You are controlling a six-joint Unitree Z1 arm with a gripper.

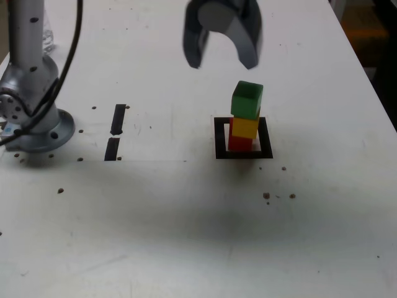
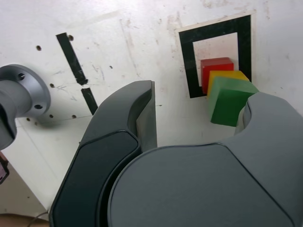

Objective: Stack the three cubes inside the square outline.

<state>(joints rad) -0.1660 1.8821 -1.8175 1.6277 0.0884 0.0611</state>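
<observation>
Three cubes make one upright stack inside the square outline [image 1: 218,138] on the counter [image 1: 186,217]: red [image 1: 239,143] at the bottom, yellow [image 1: 245,127] in the middle, green [image 1: 247,100] on top, twisted slightly off the others. Two tape strips [image 1: 117,119] lie end to end at nine o'clock of the stack. One end effector [image 1: 222,61] hangs above at about eleven o'clock, jaws apart, holding nothing.

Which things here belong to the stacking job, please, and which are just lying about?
Job: green cube on yellow cube on red cube; square outline; claw, open, above.
Lying about: two tape strips, arm base, cable.
</observation>
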